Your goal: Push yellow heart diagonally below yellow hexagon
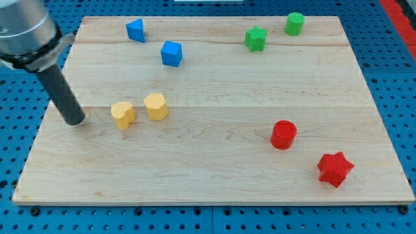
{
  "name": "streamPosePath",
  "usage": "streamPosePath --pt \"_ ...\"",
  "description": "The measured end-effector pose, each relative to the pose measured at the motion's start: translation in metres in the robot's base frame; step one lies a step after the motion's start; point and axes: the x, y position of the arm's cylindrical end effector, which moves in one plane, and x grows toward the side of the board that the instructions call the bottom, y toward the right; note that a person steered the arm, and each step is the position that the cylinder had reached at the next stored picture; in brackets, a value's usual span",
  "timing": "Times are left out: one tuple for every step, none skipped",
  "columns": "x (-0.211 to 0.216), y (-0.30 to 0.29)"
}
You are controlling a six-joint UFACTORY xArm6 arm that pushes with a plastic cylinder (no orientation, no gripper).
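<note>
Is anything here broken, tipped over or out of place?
Nothing stands out. All eight blocks sit flat on the board, none damaged. My tip rests at the view's left of the yellow heart, apart from it.

A pale wooden board [214, 162] with visible plank seams fills most of the view. Around it lies a blue perforated surface [19, 117], dotted with regular holes. Lighting is even and bright.
</note>
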Motion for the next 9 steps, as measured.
streamPosePath --pt "-0.017 0.007" --pt "-0.021 0.049" --pt "-0.030 0.050" --pt "-0.033 0.089" --pt "-0.034 0.100" --pt "0.006 0.087" --pt "0.058 0.072" --pt "0.046 0.043" --pt "0.018 0.096"
